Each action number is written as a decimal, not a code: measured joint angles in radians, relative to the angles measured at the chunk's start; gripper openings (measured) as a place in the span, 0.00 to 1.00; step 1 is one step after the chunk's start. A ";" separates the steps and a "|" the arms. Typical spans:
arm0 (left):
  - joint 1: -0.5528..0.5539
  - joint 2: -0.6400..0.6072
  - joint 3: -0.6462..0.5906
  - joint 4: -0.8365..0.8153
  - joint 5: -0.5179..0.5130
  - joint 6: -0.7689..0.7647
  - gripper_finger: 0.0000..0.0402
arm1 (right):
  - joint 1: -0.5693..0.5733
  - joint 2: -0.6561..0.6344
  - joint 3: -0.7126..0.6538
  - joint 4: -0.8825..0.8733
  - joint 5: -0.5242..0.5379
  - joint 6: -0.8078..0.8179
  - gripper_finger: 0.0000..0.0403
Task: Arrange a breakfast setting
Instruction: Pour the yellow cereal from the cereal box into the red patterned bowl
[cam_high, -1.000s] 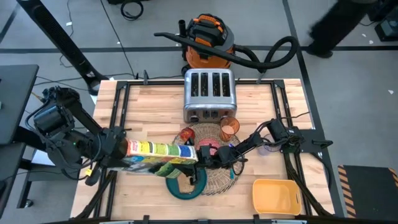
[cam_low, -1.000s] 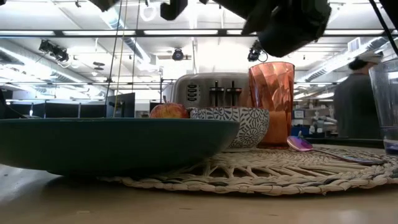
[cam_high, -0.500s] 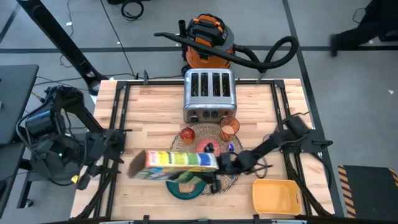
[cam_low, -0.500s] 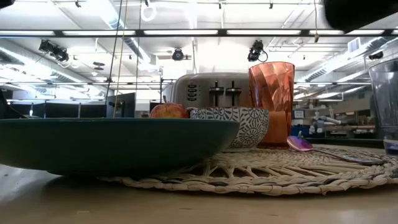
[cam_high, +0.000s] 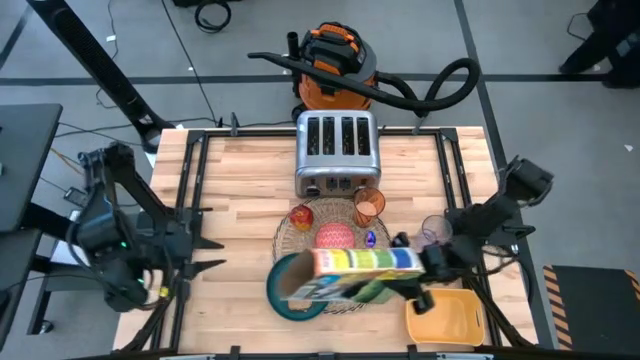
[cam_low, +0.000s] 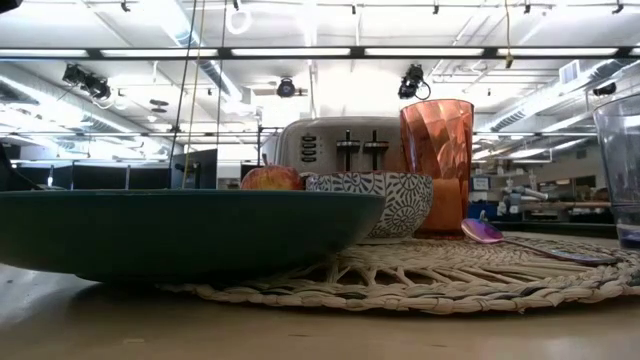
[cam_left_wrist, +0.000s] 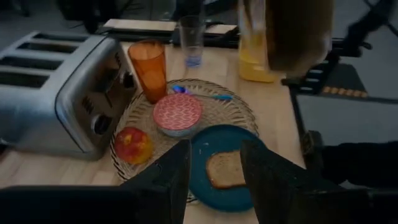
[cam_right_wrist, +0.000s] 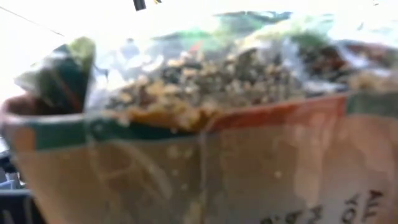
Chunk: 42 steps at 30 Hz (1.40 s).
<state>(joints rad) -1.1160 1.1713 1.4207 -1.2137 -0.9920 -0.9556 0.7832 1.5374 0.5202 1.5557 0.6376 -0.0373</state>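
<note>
My right gripper (cam_high: 425, 268), low and right of centre in the high view, is clamped on a cereal box (cam_high: 365, 266) carried flat above the setting; the right wrist view shows only the box's open top and its contents. My left gripper (cam_left_wrist: 213, 165) is moving at the table's left edge, fingers spread and empty. Progress, by my judgement, is well advanced: the woven straw placemat (cam_left_wrist: 233, 109) lies in front of the toaster (cam_high: 336, 150) and carries the dark teal plate (cam_left_wrist: 214, 140) with the toast slice (cam_left_wrist: 227, 168) on it, the pink-red bowl (cam_left_wrist: 177, 112), the orange cup (cam_left_wrist: 148, 66), the apple (cam_left_wrist: 133, 144) and the blue spoon (cam_left_wrist: 199, 94). What appears left is disposing of the box, whether pouring or setting it down; I cannot tell which. Concealed: the box covers part of the plate and mat in the high view. A clear glass (cam_left_wrist: 192, 38) stands just off the mat. The yellow tray (cam_high: 445, 315) sits lower right, partly behind the arm.
</note>
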 joint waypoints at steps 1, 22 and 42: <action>0.012 0.000 -0.035 0.026 -0.003 -0.007 0.36 | 0.026 -0.025 -0.020 0.000 0.033 -0.012 0.59; 0.376 0.000 -0.607 1.050 0.067 0.461 0.36 | 0.490 -0.459 -0.272 -0.039 0.585 -0.288 0.59; 0.402 0.105 -0.708 1.318 0.104 0.556 0.36 | 0.516 -0.410 -0.152 -0.095 0.919 -0.516 0.58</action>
<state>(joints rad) -0.7143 1.2768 0.7124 0.1047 -0.8879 -0.3998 1.2995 1.1279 0.3687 1.4608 1.5571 -0.5537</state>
